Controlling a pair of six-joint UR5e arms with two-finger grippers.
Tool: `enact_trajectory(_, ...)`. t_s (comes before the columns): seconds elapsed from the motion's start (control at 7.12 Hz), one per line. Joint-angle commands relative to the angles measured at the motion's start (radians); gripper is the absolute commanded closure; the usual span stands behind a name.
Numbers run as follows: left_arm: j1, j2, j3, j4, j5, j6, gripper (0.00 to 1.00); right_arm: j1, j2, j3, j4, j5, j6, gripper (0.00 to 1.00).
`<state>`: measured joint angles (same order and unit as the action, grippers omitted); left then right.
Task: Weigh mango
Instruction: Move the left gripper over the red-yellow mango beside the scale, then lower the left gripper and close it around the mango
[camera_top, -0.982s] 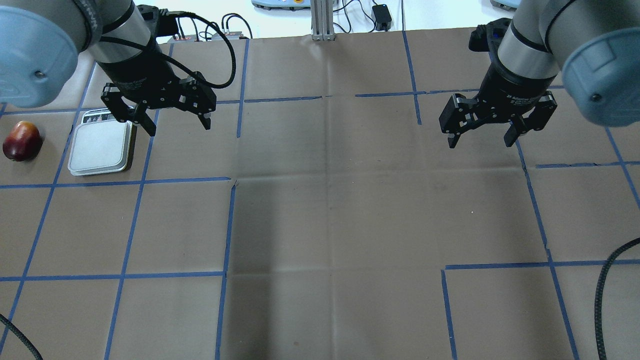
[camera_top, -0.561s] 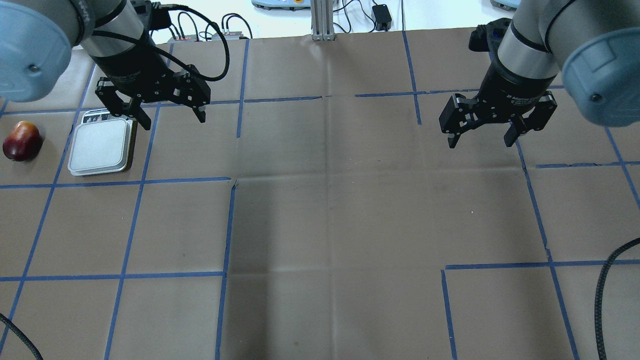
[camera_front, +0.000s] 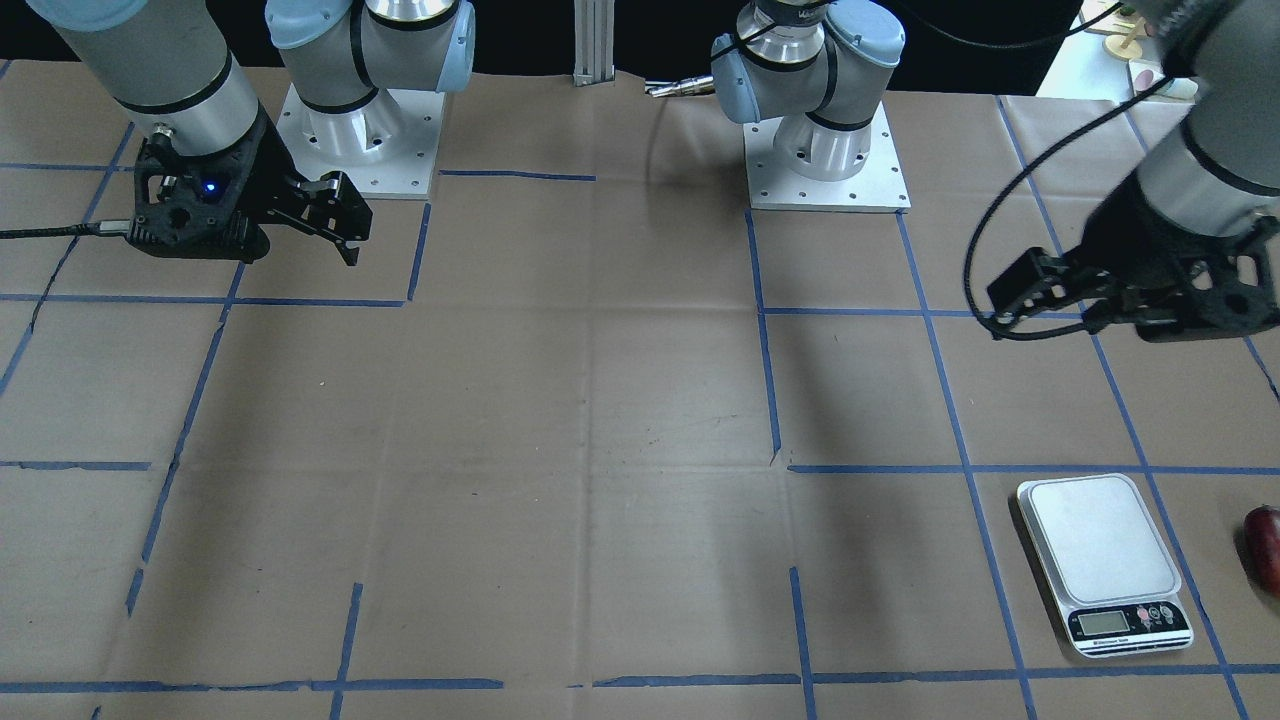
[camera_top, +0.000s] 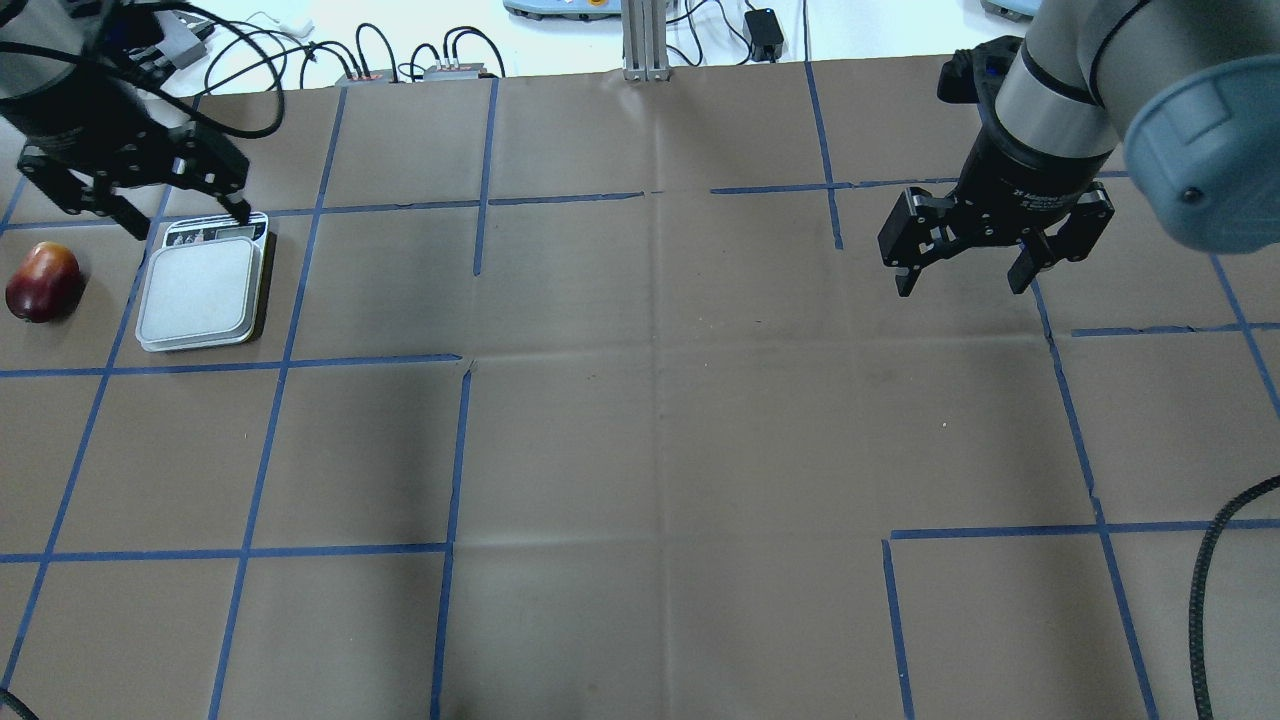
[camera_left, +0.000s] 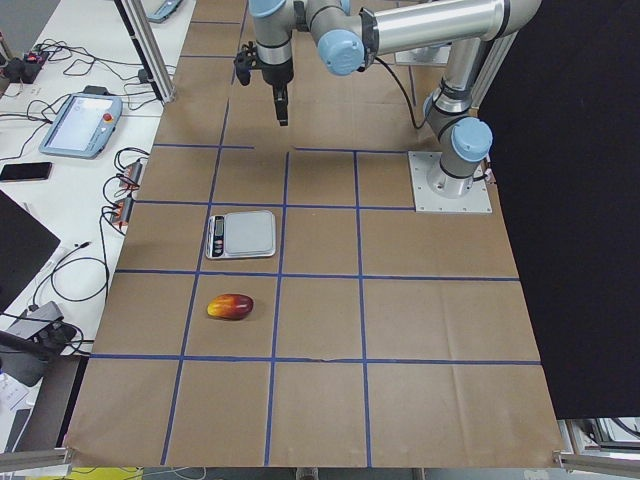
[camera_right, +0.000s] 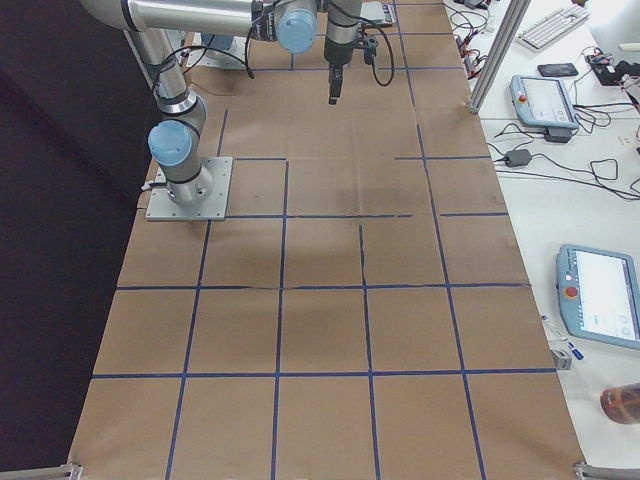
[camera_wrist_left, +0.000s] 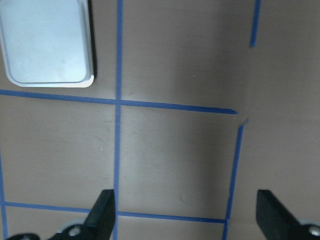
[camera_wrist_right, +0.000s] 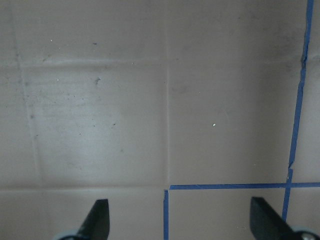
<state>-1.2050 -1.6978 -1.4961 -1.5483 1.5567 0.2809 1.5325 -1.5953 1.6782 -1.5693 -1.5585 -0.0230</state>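
The mango (camera_top: 42, 283), dark red with an orange tip, lies on the brown table at the far left, just left of the white scale (camera_top: 203, 290). It also shows at the front-facing view's right edge (camera_front: 1265, 545) and in the left view (camera_left: 230, 307). The scale's platform (camera_front: 1103, 540) is bare. My left gripper (camera_top: 188, 220) is open and empty, raised over the table to the right of the scale, apart from the mango. Its wrist view shows the scale (camera_wrist_left: 47, 42) at upper left. My right gripper (camera_top: 960, 285) is open and empty, raised over the table's right half.
Blue tape lines grid the brown table cover (camera_top: 650, 400). An aluminium post (camera_top: 645, 40) and cables stand at the far edge. A black cable (camera_top: 1205, 590) hangs at the front right. The arm bases (camera_front: 825, 150) stand on the robot's side.
My left gripper has moved left, nearer to the scale but still right of it, still open. The right arm, mango and scale have not moved.
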Motion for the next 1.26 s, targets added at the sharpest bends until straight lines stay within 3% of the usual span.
enact_trajectory(0.0, 0.213, -0.112, 0.019, 0.141, 0.002, 0.261, 0.0, 0.0, 0.0, 0.0, 0.0, 0.0, 0.0, 0.0)
enact_trajectory(0.28, 0.327, -0.282, 0.133, 0.223, 0.002, 0.444, 0.0, 0.0, 0.0, 0.0, 0.0, 0.0, 0.0, 0.0)
enact_trajectory(0.7, 0.372, -0.602, 0.477, 0.223, 0.003, 0.511, 0.0, 0.0, 0.0, 0.0, 0.0, 0.0, 0.0, 0.0)
enact_trajectory(1.12, 0.383, -0.713, 0.517, 0.226, 0.003, 0.558, 0.0, 0.0, 0.0, 0.0, 0.0, 0.0, 0.0, 0.0)
